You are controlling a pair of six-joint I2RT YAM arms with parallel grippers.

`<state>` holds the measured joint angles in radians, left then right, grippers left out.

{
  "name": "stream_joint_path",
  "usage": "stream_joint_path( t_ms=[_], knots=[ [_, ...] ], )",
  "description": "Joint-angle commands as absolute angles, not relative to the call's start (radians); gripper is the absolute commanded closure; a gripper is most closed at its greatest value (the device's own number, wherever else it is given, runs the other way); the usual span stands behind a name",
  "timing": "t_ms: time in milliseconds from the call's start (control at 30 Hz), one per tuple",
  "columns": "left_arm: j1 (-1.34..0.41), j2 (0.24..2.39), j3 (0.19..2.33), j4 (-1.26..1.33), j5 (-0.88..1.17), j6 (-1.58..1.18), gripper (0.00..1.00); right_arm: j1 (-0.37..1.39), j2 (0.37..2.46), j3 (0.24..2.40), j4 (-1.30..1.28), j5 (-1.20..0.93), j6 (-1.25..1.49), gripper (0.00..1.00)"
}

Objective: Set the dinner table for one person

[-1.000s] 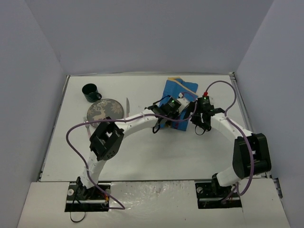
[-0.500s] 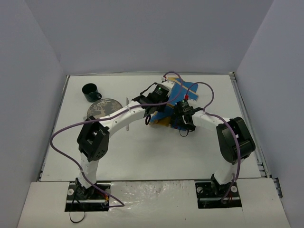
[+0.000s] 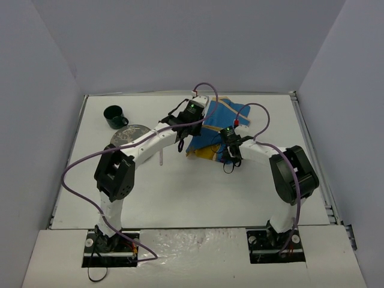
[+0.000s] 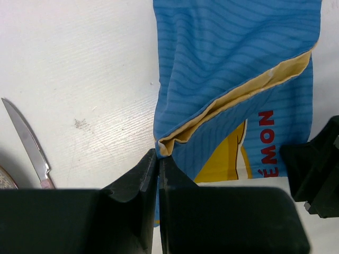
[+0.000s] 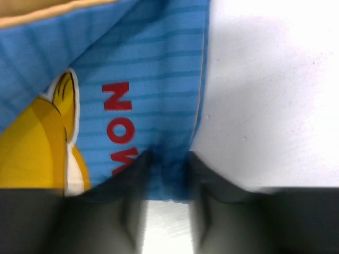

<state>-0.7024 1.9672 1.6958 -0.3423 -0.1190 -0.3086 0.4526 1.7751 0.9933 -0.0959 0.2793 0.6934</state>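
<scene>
The blue cartoon-printed placemat [image 3: 223, 117] lies partly folded on the white dinner table [image 3: 198, 192], its yellow underside turned up along one fold [image 4: 238, 90]. My left gripper [image 3: 191, 144] is shut on the mat's left edge, its jaws pressed together over the cloth [image 4: 159, 154]. My right gripper [image 3: 230, 157] pinches the mat's near edge by the red lettering [image 5: 167, 168]; blue cloth bunches between its two fingers [image 5: 139, 165]. That view is blurred. The right gripper's black body [image 4: 315, 166] shows at the right of the left wrist view.
A dark green mug [image 3: 114, 116] stands at the back left. A patterned plate [image 3: 129, 135] lies beside it, partly under my left arm. A knife [image 3: 161, 157] [image 4: 29, 145] lies just right of the plate. Grey walls enclose the table on three sides.
Both grippers have moved left and the placemat has shifted and spread with them. The right gripper, open a second ago, has closed on the mat's near edge.
</scene>
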Motion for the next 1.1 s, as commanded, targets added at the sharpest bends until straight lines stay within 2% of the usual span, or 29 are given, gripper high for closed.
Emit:
stream_joint_path(
  t_ms=[0,33,100,300,333,600,833,1067],
  knots=[
    [-0.66,1.876,1.735,-0.317,-0.11,-0.356,1.0,0.444,1.807,0.977,-0.168,0.288,0.731,0.91],
    [-0.649,1.869,1.739,-0.319,-0.107,-0.362,1.0,0.439,1.782,0.991,-0.183,0.305,0.721,0.97],
    [-0.625,1.851,1.752,-0.322,-0.1,-0.374,1.0,0.424,1.719,1.029,-0.221,0.335,0.696,1.0],
    [-0.515,1.779,1.816,-0.332,-0.048,-0.42,1.0,0.375,1.537,1.215,-0.368,0.393,0.572,1.0],
    [-0.491,1.744,1.84,-0.334,-0.034,-0.428,1.0,0.367,1.484,1.31,-0.407,0.407,0.54,1.0],
    [-0.372,1.679,2.054,-0.406,0.055,-0.468,1.0,0.314,1.338,1.612,-0.577,0.439,0.399,1.0],
    [-0.334,1.595,2.144,-0.488,0.044,-0.484,1.0,0.309,1.241,1.741,-0.661,0.339,0.365,1.0],
    [-0.33,1.609,2.164,-0.509,0.011,-0.488,1.0,0.289,1.276,1.79,-0.719,0.201,0.385,1.0]
  ],
)
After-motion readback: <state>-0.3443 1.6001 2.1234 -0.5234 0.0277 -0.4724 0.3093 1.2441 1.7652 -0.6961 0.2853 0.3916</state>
